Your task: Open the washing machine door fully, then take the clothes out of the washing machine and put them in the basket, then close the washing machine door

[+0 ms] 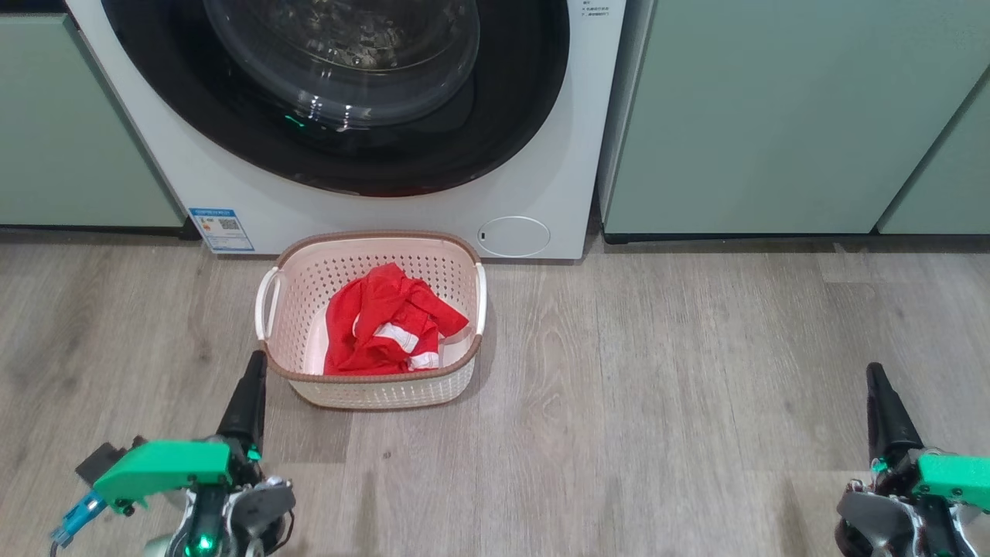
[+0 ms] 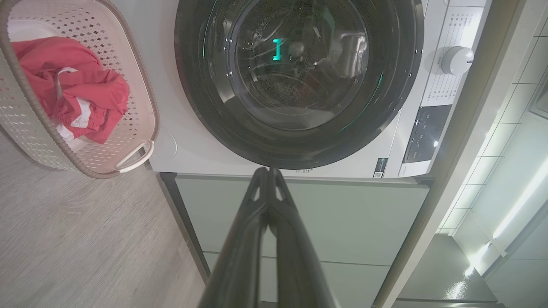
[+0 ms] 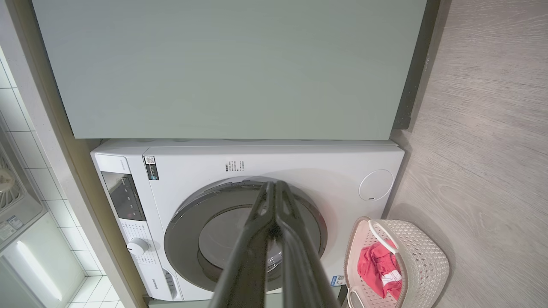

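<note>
Your robot faces a run of pale green cabinets with the white washing machine set between them, one cabinet on each side of it. The washing machine door, its glossy black rim ringing a bulging glass centre, lies flush against the machine's front, and through the glass you can make out the steel drum. A blue label sticker sits at the machine's lower left corner in your head view, and a round white cap at its lower right.

On the grey wood-look floor, just in front of the machine and below the door, stands the cream perforated basket with its brown rim and two white side handles. The clothes, a crumpled red garment with white stripes, lie inside the basket, bunched toward its right half.

Your left gripper hangs low at the left, its two dark fingers pressed together on nothing, the tip just beside the basket's near left corner. Your right gripper hangs well apart to the right over bare floor, its fingers likewise pressed together and empty-handed.
</note>
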You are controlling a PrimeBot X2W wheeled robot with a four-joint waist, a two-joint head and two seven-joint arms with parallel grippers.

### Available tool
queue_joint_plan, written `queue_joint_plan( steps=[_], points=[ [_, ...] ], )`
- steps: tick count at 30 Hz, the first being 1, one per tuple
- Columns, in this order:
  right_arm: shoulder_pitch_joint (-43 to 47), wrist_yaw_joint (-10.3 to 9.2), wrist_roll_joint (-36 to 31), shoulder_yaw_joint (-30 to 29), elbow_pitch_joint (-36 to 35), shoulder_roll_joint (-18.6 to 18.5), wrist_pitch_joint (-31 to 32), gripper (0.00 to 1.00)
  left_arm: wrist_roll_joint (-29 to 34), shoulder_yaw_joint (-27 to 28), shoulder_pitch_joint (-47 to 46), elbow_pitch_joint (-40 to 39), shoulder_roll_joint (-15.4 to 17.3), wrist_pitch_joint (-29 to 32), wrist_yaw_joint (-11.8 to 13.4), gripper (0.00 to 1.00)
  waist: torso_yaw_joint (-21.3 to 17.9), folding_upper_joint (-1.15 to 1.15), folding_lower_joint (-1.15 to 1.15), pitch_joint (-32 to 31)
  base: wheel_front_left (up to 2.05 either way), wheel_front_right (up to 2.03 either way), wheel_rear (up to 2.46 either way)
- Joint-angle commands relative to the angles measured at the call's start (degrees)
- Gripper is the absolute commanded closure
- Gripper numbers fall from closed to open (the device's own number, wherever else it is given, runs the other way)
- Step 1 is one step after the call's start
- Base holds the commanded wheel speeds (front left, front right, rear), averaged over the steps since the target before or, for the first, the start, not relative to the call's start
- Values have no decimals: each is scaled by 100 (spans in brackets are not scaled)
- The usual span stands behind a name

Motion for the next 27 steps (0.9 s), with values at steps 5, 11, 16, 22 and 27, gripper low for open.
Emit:
queue_joint_plan(
  steps=[5, 11, 16, 22, 27],
  points=[
    [-240, 0, 33, 108, -238, -28, 33, 100, -30, 179, -238, -200, 31, 35, -39, 100, 0, 0, 0, 0, 0, 0, 0],
    [-240, 0, 33, 109, -238, -28, 33, 100, -30, 179, -238, -200, 31, 35, -39, 100, 0, 0, 0, 0, 0, 0, 0],
    [-240, 0, 33, 109, -238, -28, 33, 100, -30, 179, -238, -200, 31, 35, -39, 100, 0, 0, 0, 0, 0, 0, 0],
    [-240, 0, 33, 109, -238, -28, 33, 100, -30, 178, -238, -200, 31, 35, -39, 100, 0, 0, 0, 0, 0, 0, 0],
    [-240, 0, 33, 109, -238, -28, 33, 100, -30, 178, -238, -200, 31, 35, -39, 100, 0, 0, 0, 0, 0, 0, 0]
  ],
)
